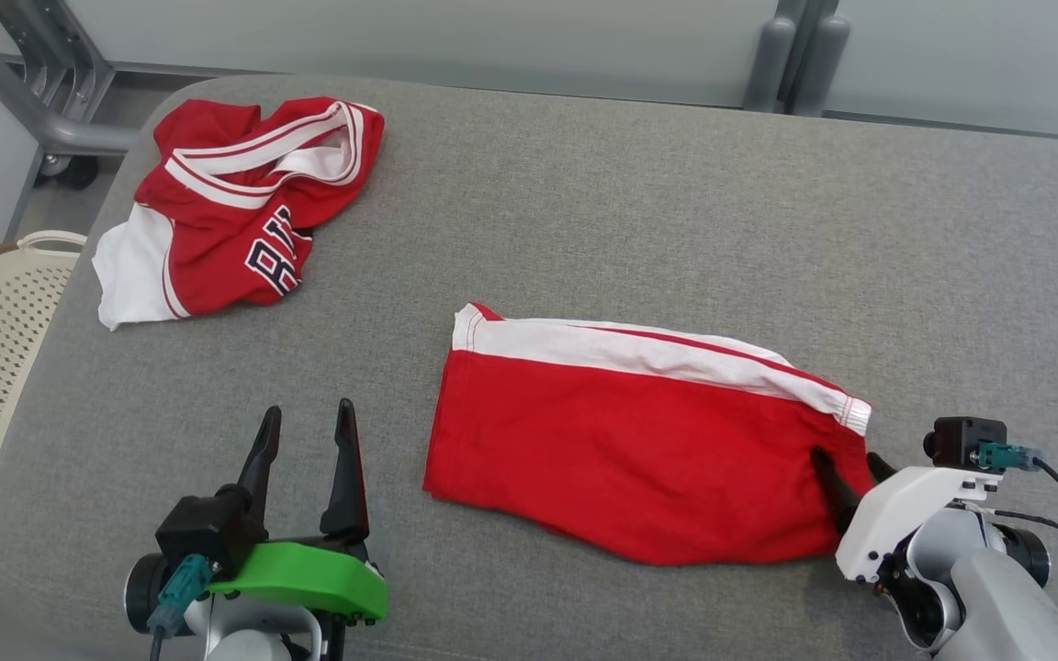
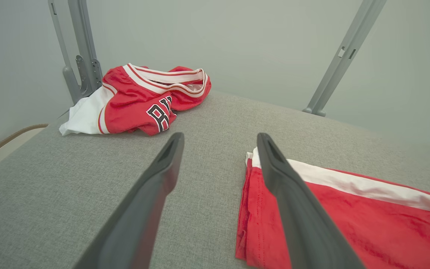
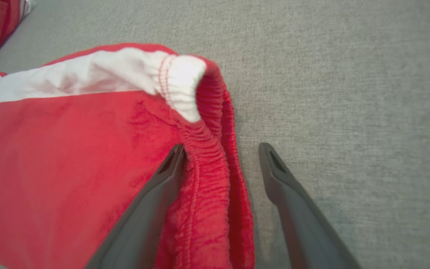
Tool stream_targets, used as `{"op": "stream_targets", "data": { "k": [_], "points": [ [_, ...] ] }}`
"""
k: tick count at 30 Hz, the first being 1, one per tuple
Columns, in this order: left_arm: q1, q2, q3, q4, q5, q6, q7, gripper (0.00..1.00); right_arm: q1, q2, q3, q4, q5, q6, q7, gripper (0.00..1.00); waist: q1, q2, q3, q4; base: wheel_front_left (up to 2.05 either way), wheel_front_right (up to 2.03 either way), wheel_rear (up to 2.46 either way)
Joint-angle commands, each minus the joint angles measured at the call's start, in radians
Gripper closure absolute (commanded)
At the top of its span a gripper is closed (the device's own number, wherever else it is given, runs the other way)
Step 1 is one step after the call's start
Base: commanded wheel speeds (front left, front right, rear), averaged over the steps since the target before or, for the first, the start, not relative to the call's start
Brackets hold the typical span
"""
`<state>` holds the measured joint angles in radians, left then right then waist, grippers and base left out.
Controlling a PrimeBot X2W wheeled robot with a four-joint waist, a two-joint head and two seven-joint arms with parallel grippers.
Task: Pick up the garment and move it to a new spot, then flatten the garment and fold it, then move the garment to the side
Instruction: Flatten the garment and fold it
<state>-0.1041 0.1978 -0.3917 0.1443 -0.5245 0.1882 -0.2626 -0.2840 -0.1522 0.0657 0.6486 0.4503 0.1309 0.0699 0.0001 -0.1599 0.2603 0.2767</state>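
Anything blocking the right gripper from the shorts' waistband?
Nothing visible. The open right gripper straddles the waistband edge of the red shorts: one finger over the fabric, the other over the bare gray table.

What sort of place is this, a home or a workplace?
Likely a robot test room, not a home: a grey fabric-covered table stands before plain pale panels and grey metal posts, with a wheeled metal frame beside it.

The garment (image 1: 621,450) lies flat on the worktop (image 1: 639,184) toward 6 o'clock. A crumpled second garment (image 1: 235,211) sits at 10 o'clock, well apart. The left hand (image 1: 309,410) is at 8 o'clock, the right hand (image 1: 850,459) at the garment's 4 o'clock corner, straddling its edge.
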Motion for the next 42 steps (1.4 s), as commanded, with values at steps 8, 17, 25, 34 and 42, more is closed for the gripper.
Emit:
{"op": "stream_targets", "data": {
  "k": [8, 17, 25, 34, 42],
  "points": [
    [-0.014, -0.01, 0.008, 0.017, 0.016, -0.014, -0.002, 0.0, -0.043, -0.026, 0.064, 0.068, 0.148, 0.0, 0.075, 0.67, -0.0001, -0.0001, 0.018, 0.009, 0.0, 0.0, 0.0],
    [-0.023, -0.017, 0.014, 0.034, 0.024, -0.03, -0.002, 0.0, -0.095, -0.065, 0.149, 0.031, 0.266, -0.001, 0.087, 1.0, -0.0001, -0.0001, 0.023, -0.039, 0.0, 0.0, 0.0],
    [-0.02, -0.031, 0.013, 0.038, 0.03, -0.035, -0.002, 0.0, -0.09, -0.197, 0.17, -0.069, 0.35, -0.001, 0.181, 1.0, -0.0001, -0.0001, 0.008, -0.122, 0.0, 0.0, 0.0],
    [-0.03, -0.043, 0.004, 0.038, 0.036, -0.045, -0.002, 0.0, -0.094, -0.347, 0.052, -0.101, 0.331, -0.001, 0.303, 1.0, -0.0001, -0.0001, 0.02, -0.202, 0.0, 0.0, 0.0],
    [-0.02, -0.045, 0.007, 0.054, 0.034, -0.053, -0.002, 0.0, -0.084, -0.28, -0.022, -0.116, 0.284, -0.001, 0.352, 1.0, -0.0001, -0.0001, 0.013, -0.232, 0.0, 0.0, 0.0]
  ]
}}
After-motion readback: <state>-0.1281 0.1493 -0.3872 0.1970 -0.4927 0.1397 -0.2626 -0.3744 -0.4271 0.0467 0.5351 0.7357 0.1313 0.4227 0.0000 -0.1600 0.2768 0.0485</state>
